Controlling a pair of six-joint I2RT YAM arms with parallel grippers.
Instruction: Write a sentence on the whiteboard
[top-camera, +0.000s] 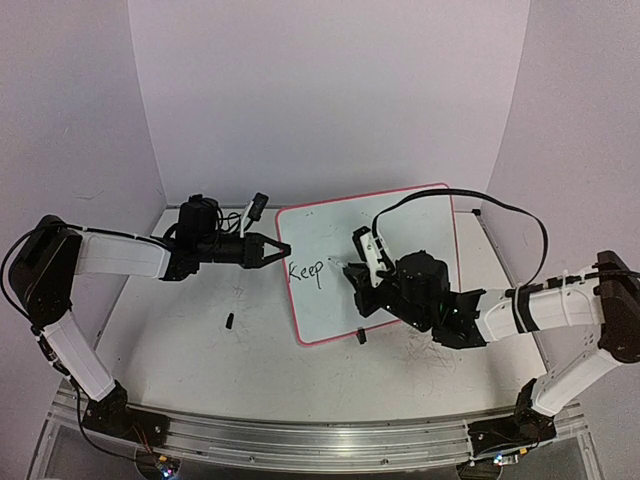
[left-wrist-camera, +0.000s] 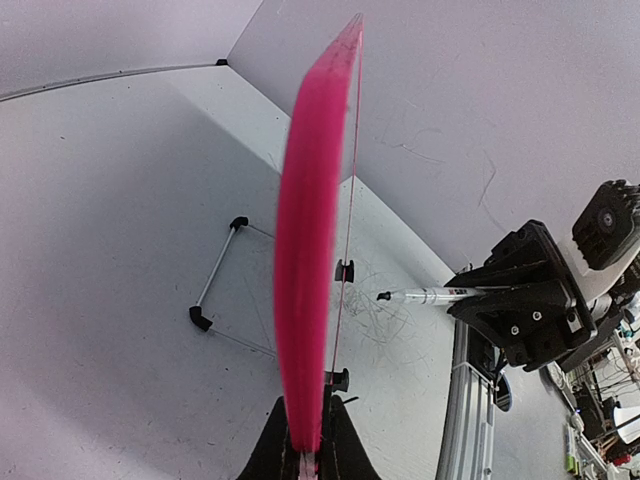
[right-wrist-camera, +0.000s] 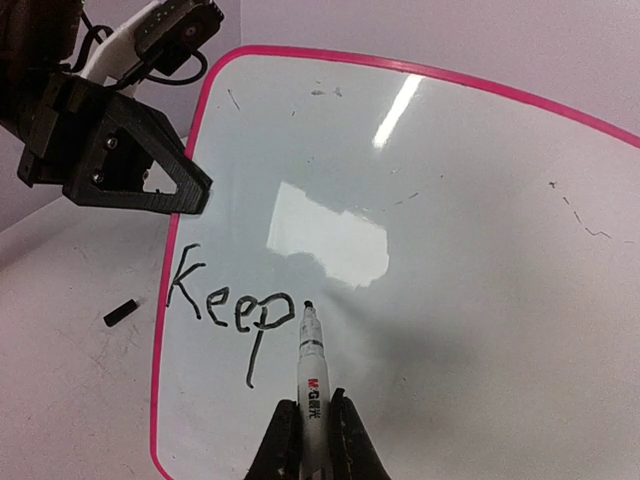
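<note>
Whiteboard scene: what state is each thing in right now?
whiteboard: left edge clamped, one word written on it.
sentence: unfinished, only "Keep" so far.
marker: uncapped, tip at the board right of the "p".
left pincer: shut on the whiteboard's rim.
right pincer: shut on the marker.

The left arm (top-camera: 120, 255) and the right arm (top-camera: 545, 305) are built alike, with smooth white plastic link shells between bulky matte black joint housings. Each stands on a black base block (top-camera: 105, 410). The black left gripper (top-camera: 285, 248) has angular, open triangular fingers (right-wrist-camera: 120, 165) fastened with small silver screws (right-wrist-camera: 110, 143). A white bracket with a small black camera (right-wrist-camera: 170, 25) sits above it. The black right gripper (right-wrist-camera: 305, 440) shows two slim tapered fingers (right-wrist-camera: 285, 445). A thin black cable (top-camera: 520, 215) loops over the right arm.
</note>
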